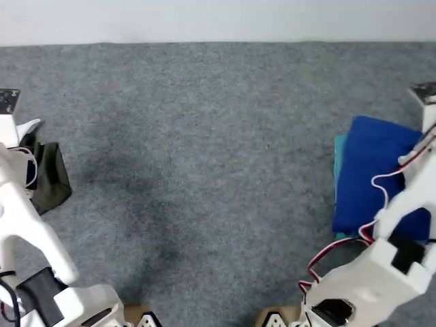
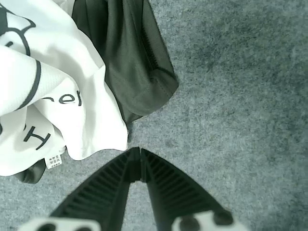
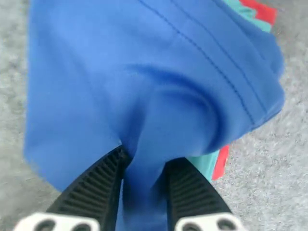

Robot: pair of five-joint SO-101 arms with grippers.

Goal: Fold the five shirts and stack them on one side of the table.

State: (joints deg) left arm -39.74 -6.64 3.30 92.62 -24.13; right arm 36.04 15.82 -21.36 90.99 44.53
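The left gripper (image 2: 140, 166) has its two ribbed jaws pressed together with nothing between them, tips over bare grey felt; just past the tips lies the hem of a white shirt (image 2: 43, 96) with dark lettering, crumpled and unfolded; a dark shirt (image 2: 130, 62) lies against it and partly under it, also bunched, one corner out on the felt.

The right gripper (image 3: 147, 161) pinches a fold of the blue shirt (image 3: 144, 72), the cloth drawn up into a ridge between the jaws; under the blue shirt the edge of a teal shirt (image 3: 204, 163) shows, and under that a strip of a red shirt (image 3: 222, 161); the three lie stacked, blue on top.

From the high view, the left arm (image 1: 27, 218) stands at the left edge of the table (image 1: 204, 170), beside the dark and white pair; the right arm (image 1: 381, 272) reaches over the blue stack at the right edge; the two heaps lie well apart, with grey felt between; beyond the table's far edge runs a pale wall (image 1: 204, 20).
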